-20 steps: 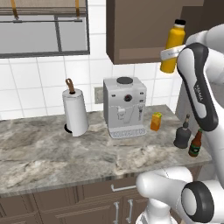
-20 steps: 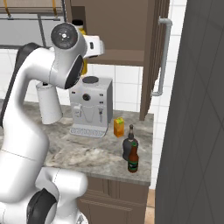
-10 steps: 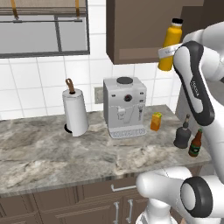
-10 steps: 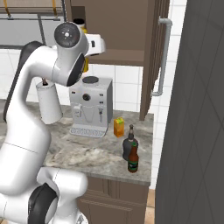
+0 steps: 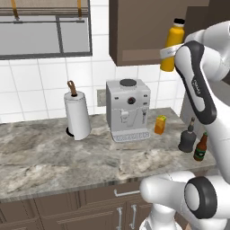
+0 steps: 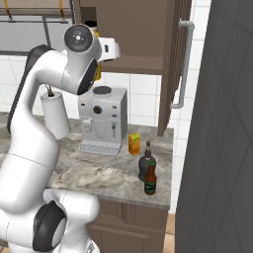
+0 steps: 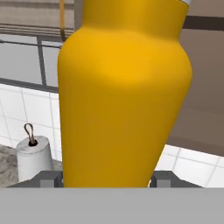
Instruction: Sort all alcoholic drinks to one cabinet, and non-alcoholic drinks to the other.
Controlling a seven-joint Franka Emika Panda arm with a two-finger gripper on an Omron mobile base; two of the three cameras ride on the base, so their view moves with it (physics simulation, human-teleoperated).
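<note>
A: Yellow-orange bottle (image 5: 172, 50)?
B: Black cap, upright, high up at the wall cabinet (image 5: 143, 31) edge.
A: On the counter?
B: Orange juice carton (image 5: 160, 125) upright. Squat black bottle (image 5: 187, 138) at its 4 o'clock; brown beer bottle (image 5: 200, 148) just beside that, at 4 o'clock.

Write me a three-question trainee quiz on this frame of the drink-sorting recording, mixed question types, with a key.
1. True or false: the gripper is shut on the yellow-orange bottle, raised by the wall cabinet.
2. Which drinks stand on the counter?
A. the juice carton, the black bottle and the beer bottle
B. the juice carton alone
C. the two glass bottles alone
3. Fill in: the appliance between the paper towel roll and the juice carton is a ____.

Key: 1 true. 2 A. 3 coffee machine.
</note>
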